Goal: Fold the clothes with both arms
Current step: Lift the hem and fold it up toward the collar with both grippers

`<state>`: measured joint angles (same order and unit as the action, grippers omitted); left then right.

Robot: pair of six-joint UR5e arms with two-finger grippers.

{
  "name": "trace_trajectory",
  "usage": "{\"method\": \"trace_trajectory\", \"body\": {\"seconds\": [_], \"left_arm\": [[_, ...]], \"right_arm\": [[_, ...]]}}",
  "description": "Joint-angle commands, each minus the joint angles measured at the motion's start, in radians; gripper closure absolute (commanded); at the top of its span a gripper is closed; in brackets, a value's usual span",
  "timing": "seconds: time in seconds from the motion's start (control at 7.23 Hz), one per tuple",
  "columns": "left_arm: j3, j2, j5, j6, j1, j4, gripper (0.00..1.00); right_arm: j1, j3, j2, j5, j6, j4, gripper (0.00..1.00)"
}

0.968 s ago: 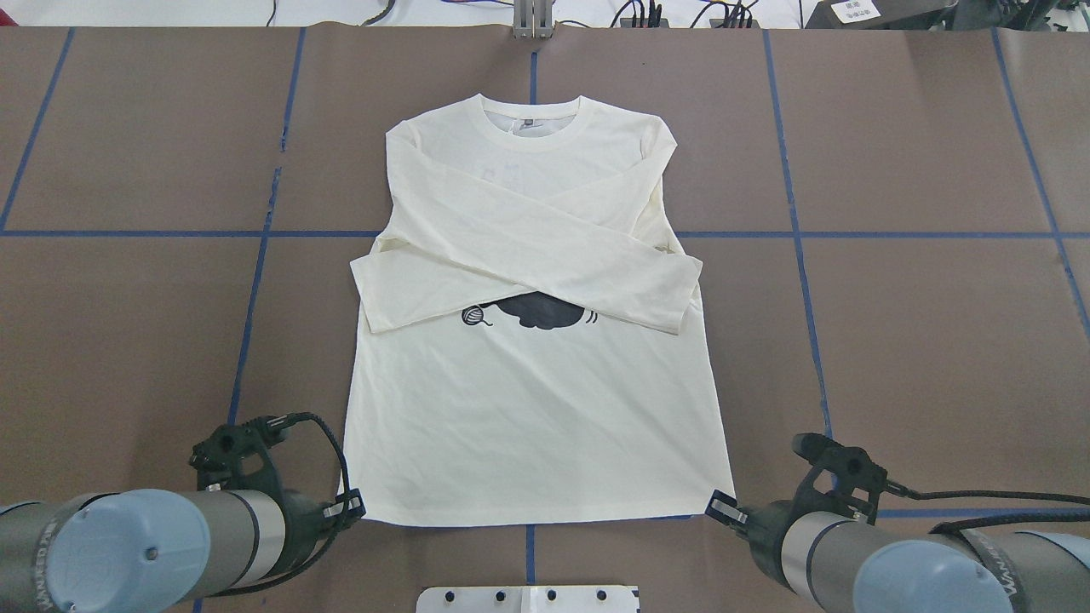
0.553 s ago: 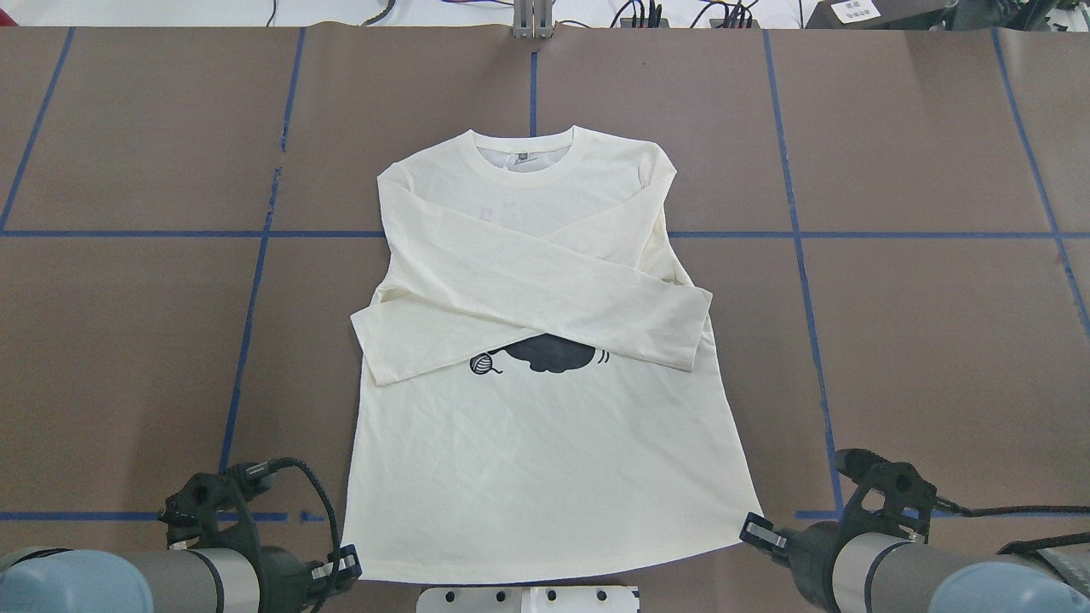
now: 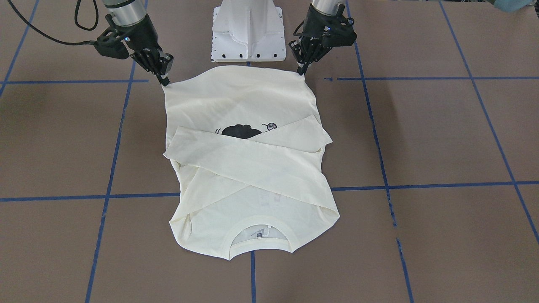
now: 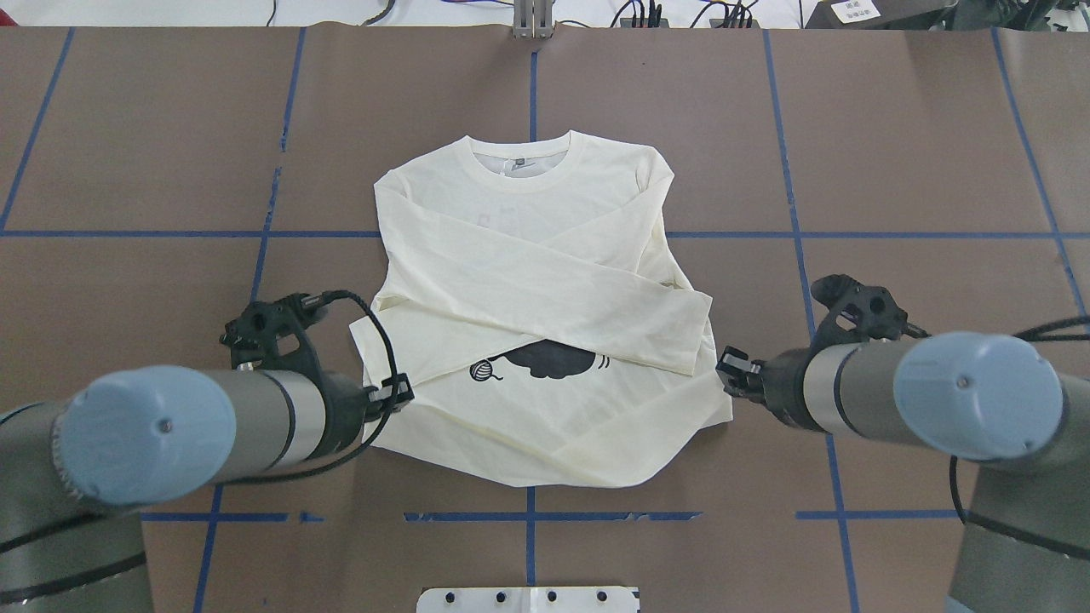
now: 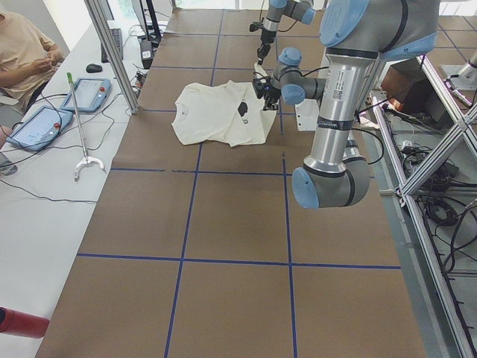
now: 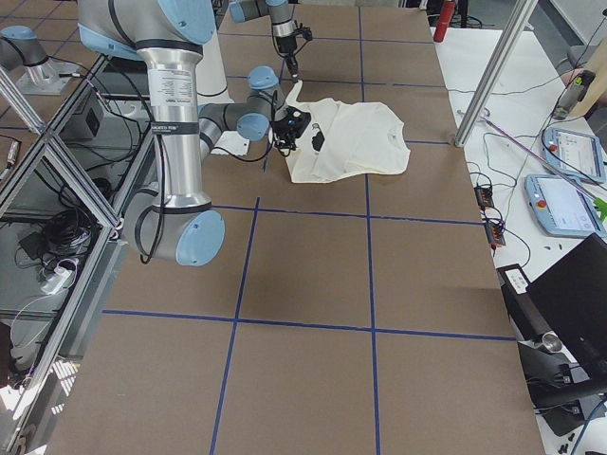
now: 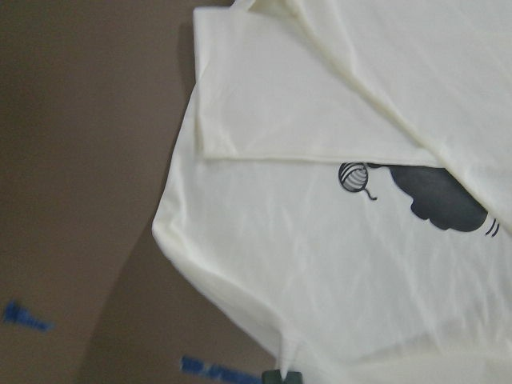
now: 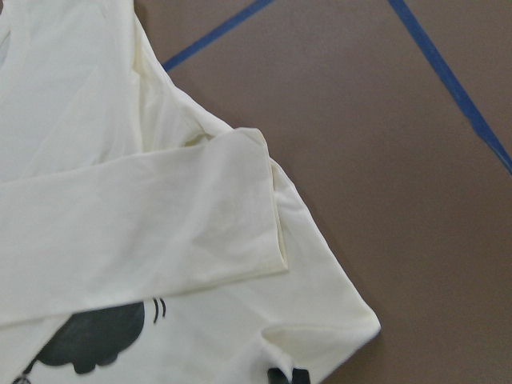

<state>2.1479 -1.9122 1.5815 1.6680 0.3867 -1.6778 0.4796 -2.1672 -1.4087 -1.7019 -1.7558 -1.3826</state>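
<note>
The left pincer [image 4: 400,393] is pressed together on the hem corner of the T-shirt [image 4: 545,281] on the robot's left, and the cloth rises to a small peak where the tips pinch it, as the left wrist view shows at its lower edge. The right pincer [image 4: 729,371] pinches the opposite hem corner in the same way; its dark tips show at the bottom of the right wrist view with the cream fabric gathered into them. Both corners are lifted off the worktop [image 4: 920,153], so the hem between them sags in a shallow curve and the lower body of the shirt slopes up toward the robot.

Farther out, the rest of the shirt lies flat on the brown worktop near its middle, front side up, with the neck [image 4: 521,162] pointing away from the robot. Both long sleeves are folded across the chest and cross each other. Just below the crossing, the black cat print [image 4: 552,359] and a small yarn ball show. Blue tape lines [image 4: 532,515] divide the worktop into squares. The white pedestal base [image 3: 249,29] stands between the two arms.
</note>
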Motion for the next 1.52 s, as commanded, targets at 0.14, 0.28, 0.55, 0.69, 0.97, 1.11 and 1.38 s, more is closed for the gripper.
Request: {"method": "trace_trajectory", "body": {"seconds": [0.14,0.28,0.55,0.69,0.97,1.11,1.38], "left_arm": [[-0.272,-0.056,0.086,-0.215,0.295,-0.173,1.0],[-0.395,-0.105,0.084,-0.217,0.323,-0.25,1.0],[-0.531,-0.177,0.078,-0.214,0.339,-0.29,1.0],[-0.648,-0.201,0.077,-0.214,0.342,-0.394,1.0],[-0.779,-0.203,0.071,-0.215,0.34,-0.529,1.0],[-0.78,-0.203,0.066,-0.217,0.34,-0.531,1.0],[-0.775,-0.203,0.067,-0.259,0.342,-0.534,0.59]], "right_arm": [[0.242,0.365,0.282,-0.096,0.227,-0.049,1.0],[0.266,0.492,0.365,-0.096,0.252,-0.046,1.0],[0.289,0.727,0.505,-0.096,0.256,0.005,1.0],[0.309,0.836,0.542,-0.097,0.281,0.08,1.0],[0.31,0.969,0.602,-0.097,0.303,0.126,1.0],[0.31,0.992,0.605,-0.097,0.303,0.175,1.0],[0.313,1.003,0.609,-0.099,0.302,0.191,0.45]]}}
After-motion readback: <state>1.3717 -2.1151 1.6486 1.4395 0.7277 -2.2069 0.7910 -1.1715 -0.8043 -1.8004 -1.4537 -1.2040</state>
